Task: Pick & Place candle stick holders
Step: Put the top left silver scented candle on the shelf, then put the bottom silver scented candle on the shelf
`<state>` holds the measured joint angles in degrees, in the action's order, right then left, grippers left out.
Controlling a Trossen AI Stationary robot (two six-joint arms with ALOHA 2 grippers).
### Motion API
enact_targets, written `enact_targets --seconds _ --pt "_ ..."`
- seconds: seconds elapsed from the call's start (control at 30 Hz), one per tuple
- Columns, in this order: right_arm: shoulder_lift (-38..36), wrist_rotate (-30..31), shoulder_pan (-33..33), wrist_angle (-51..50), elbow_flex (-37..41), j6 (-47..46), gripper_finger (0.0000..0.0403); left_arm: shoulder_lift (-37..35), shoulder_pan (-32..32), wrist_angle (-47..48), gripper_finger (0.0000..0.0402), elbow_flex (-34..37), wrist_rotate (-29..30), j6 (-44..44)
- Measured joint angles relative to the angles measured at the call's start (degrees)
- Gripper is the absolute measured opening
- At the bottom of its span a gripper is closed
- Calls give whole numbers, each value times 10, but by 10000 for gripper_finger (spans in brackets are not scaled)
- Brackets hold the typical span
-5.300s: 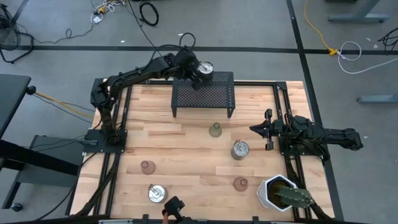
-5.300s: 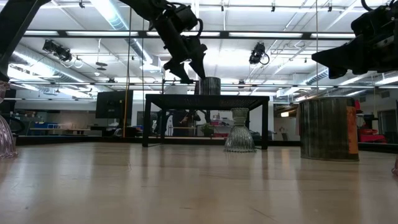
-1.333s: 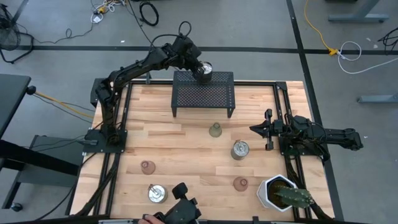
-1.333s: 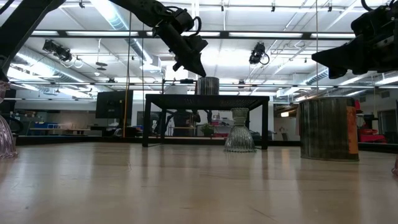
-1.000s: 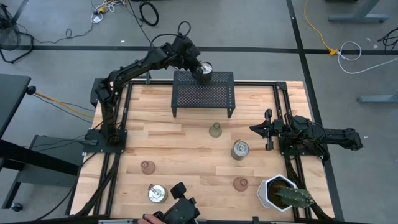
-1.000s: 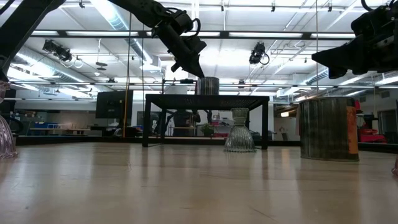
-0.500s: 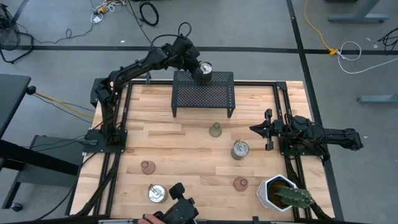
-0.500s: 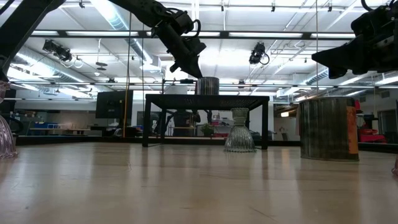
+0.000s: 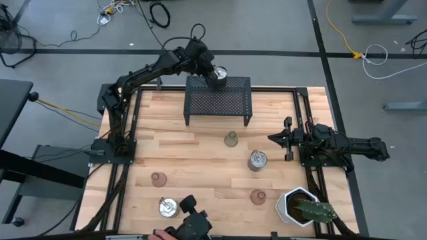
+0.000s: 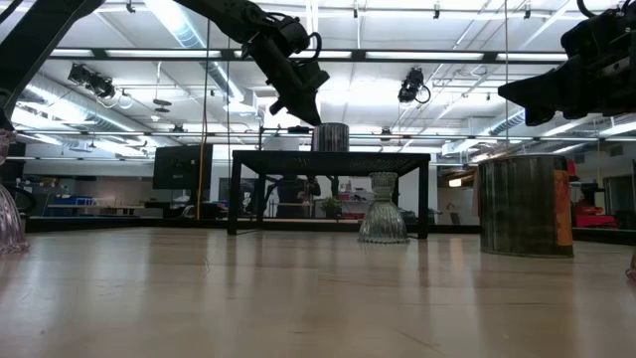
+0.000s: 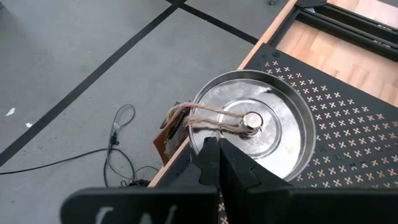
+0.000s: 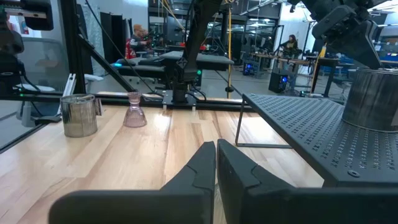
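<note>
A silvery candle stick holder [image 9: 219, 74] [image 11: 255, 127] stands upright at the middle of the far edge of the black mesh rack [image 9: 218, 101]. My left gripper [image 9: 211, 71] [image 11: 217, 144] is shut and slants down to that holder's rim on its left side. On the table stand an olive-green glass holder [image 9: 231, 139], a second silvery holder [image 9: 257, 160], two pink glass holders [image 9: 158, 179] [image 9: 257, 197] and a third silvery holder [image 9: 168, 207]. My right gripper [image 9: 271, 138] [image 12: 216, 144] waits shut at the table's right edge, pointing level toward the left. My left gripper's shut fingertips [image 10: 312, 116] stand right at the upper left rim [image 11: 202, 140] of the silvery holder on the rack, coming slanting down from the far left. I cannot tell whether they touch it. The holder stands upright on the rack.
A white hexagonal pot with a cactus [image 9: 301, 207] stands at the near right corner. A person's hand with a black object [image 9: 190, 225] shows at the near edge. Bare wood lies between the rack and the left rail [image 9: 128, 127].
</note>
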<state>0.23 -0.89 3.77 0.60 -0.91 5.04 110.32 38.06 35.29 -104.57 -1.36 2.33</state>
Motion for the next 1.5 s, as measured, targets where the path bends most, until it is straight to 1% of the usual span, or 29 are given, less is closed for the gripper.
enact_targets --seconds 0.97,1.1,1.4,1.5 --pt "0 0 0 0 0 0 20 0 0 -6 0 0 17 14" --pt "0 0 0 0 0 0 20 0 0 -15 0 -1 11 14" --pt "0 0 0 0 0 0 20 0 -10 -8 0 -38 3 13" --pt "0 0 0 0 0 0 20 0 -15 19 0 -48 2 14"
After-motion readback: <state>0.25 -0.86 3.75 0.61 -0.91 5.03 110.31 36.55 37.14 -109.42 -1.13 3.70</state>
